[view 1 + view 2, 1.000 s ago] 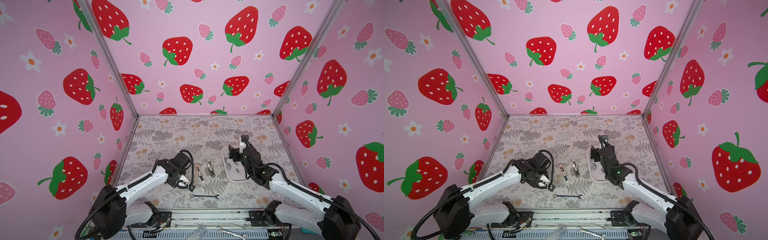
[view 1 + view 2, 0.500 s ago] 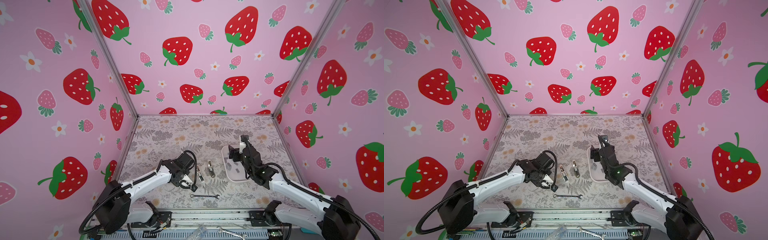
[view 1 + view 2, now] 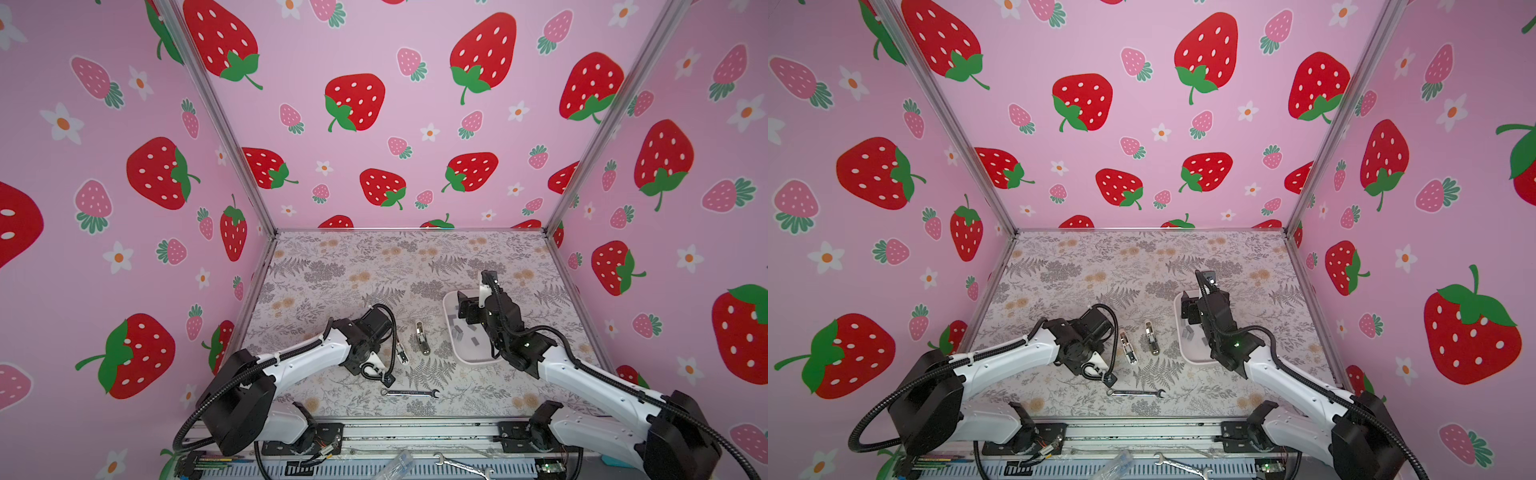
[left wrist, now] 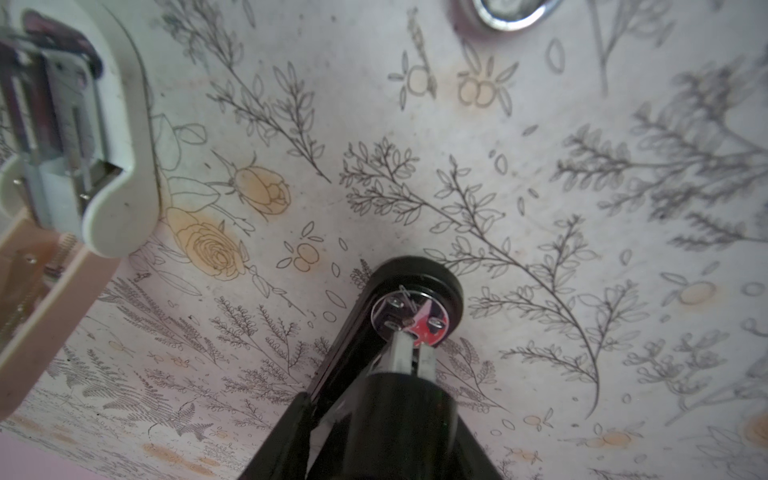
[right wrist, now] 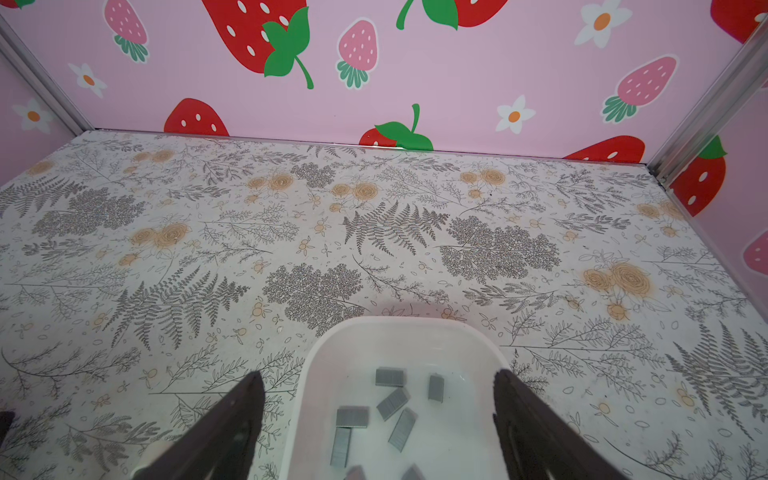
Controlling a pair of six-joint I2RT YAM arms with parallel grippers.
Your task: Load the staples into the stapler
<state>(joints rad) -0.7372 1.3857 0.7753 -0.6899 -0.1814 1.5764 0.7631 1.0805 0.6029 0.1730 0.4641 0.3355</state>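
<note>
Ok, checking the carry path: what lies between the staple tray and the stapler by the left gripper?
A second stapler on the mat, in both top views.

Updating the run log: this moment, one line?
right gripper: jaws open above staples in tray | stapler: open, on table

A white tray (image 5: pixel 399 325) sits on the floral counter (image 3: pixel 353 266) directly beneath the right tool (image 5: pixel 377 373), its far rim just ahead of it. A silver wrench (image 3: pixel 409 392) lies flat, well apart from that tool, toward the counter's front edge. Pink strawberry-print walls (image 3: pixel 374 50) rise beyond the tool.
</note>
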